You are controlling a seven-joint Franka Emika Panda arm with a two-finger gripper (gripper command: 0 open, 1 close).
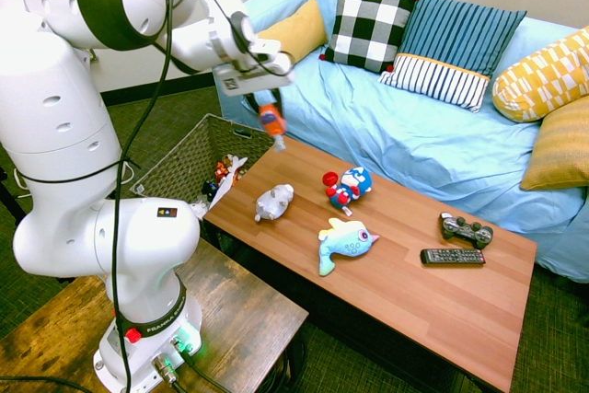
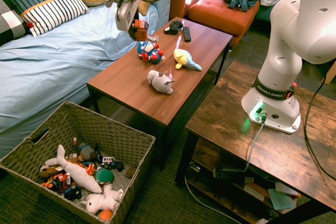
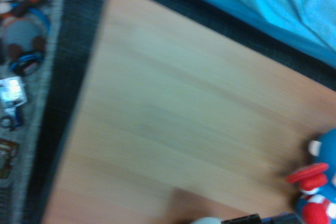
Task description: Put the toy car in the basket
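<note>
The small orange toy car hangs nose-down in the air over the wooden table's corner nearest the sofa, and my gripper is shut on it. In the second exterior view the toy car shows just under the gripper, above the table's far edge. The large woven basket stands on the floor beside the table's short end, several toys lying inside it. From the other side the basket shows just below the gripper. The blurred wrist view shows the table top.
On the table lie a grey plush, a red-blue plush, a blue-yellow fish plush, a game controller and a remote. A blue-covered sofa with cushions runs behind the table.
</note>
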